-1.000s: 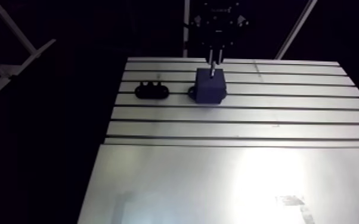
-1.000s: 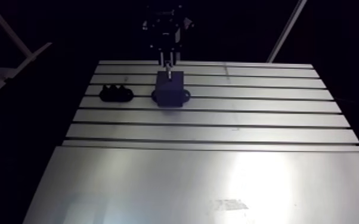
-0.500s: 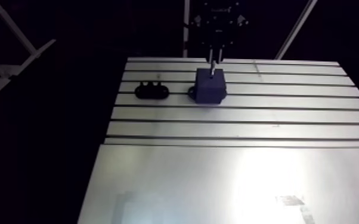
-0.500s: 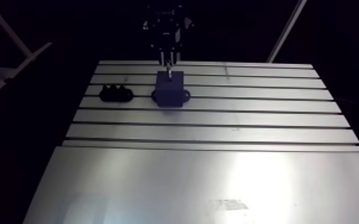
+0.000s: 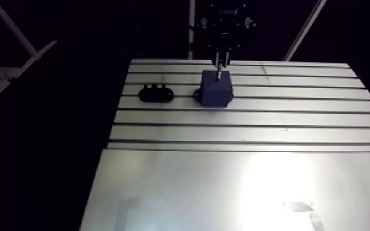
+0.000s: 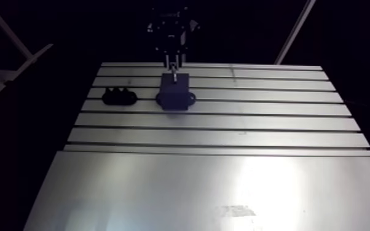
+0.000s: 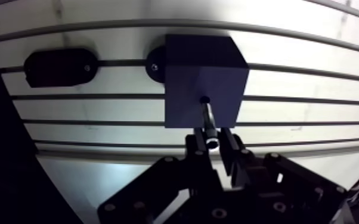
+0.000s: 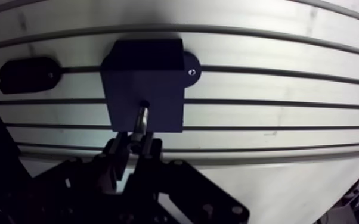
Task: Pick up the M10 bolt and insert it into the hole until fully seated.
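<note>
A dark blue block (image 7: pixel 203 77) is fixed to the slotted table, with a hole in its top face. The silver M10 bolt (image 7: pixel 209 122) stands with its tip in that hole and its head pinched between my two fingers (image 7: pixel 198 143). My gripper (image 7: pixel 213 142) is shut on the bolt directly above the block. In the arm view the gripper (image 5: pixel 222 61) hangs over the block (image 5: pixel 217 89) near the table's far edge, the bolt shaft showing between them.
A black oval holder (image 7: pixel 61 65) lies on the table beside the block, also seen in the arm view (image 5: pixel 156 93). The slotted aluminium table (image 5: pixel 243 123) runs toward me into a smooth metal plate (image 5: pixel 224 190).
</note>
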### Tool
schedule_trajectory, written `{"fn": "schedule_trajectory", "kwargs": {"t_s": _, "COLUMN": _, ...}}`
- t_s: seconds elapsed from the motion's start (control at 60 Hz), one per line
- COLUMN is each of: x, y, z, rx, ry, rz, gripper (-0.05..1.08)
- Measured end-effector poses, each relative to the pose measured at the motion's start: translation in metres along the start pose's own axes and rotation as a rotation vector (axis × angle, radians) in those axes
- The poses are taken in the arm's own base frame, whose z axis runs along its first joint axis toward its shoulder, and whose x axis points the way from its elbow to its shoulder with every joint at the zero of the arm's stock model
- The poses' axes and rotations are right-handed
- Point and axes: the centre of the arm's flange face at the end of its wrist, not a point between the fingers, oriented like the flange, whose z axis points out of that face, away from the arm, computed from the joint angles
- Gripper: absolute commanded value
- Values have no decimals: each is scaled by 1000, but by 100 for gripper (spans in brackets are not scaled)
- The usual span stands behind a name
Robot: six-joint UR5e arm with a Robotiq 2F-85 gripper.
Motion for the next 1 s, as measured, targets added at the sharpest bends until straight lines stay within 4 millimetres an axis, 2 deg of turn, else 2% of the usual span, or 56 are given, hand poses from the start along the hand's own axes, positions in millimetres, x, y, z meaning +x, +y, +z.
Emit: {"fn": "schedule_trajectory", "kwargs": {"t_s": 1.0, "x": -1, "y": 0, "z": 3, "rx": 1, "ry": -6, "rz": 1, "gripper": 107}}
